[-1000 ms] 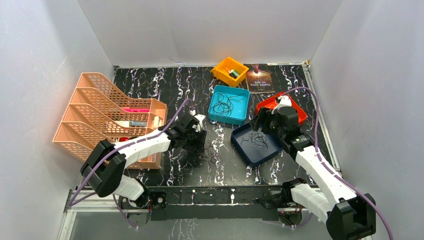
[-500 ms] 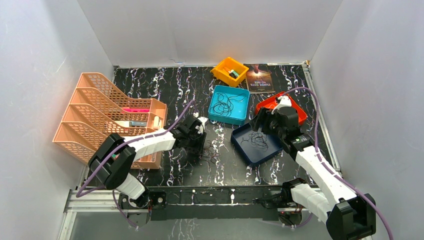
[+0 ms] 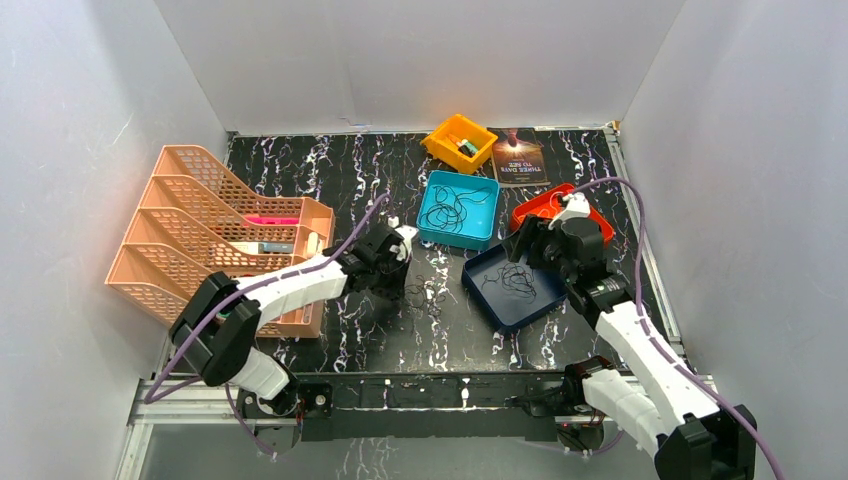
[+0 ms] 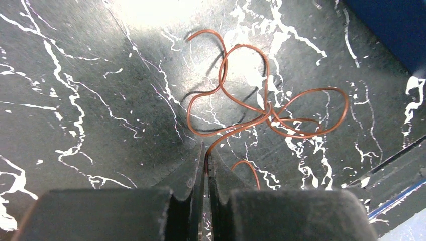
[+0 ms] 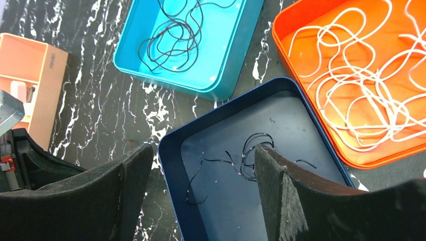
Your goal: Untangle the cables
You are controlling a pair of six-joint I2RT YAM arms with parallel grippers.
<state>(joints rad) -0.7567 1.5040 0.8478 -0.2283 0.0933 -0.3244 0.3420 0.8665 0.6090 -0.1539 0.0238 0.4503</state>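
A thin reddish-brown cable [image 4: 269, 111] lies in loose loops on the black marbled table, and one strand runs up between the fingers of my left gripper [image 4: 205, 150], which is shut on it. From above, that gripper [image 3: 395, 287] sits left of a small wiry clump [image 3: 425, 298]. My right gripper [image 5: 203, 150] hangs open over the dark blue tray [image 5: 173, 170], nothing between its fingers; a black cable [image 5: 244, 159] lies in that tray. White cables [image 5: 351, 95] fill the orange-red tray [image 5: 301, 30]. Black cables [image 5: 173, 37] lie in the teal tray [image 5: 236, 75].
A peach file rack [image 3: 200, 230] stands at the left, close to my left arm. At the back sit a yellow bin [image 3: 446, 136] and a book [image 3: 517, 157]. The three trays crowd the middle and right of the table.
My left gripper has shut on the reddish-brown cable and shifted slightly away from the near edge. The right gripper stays open over the blue tray, barely moved.
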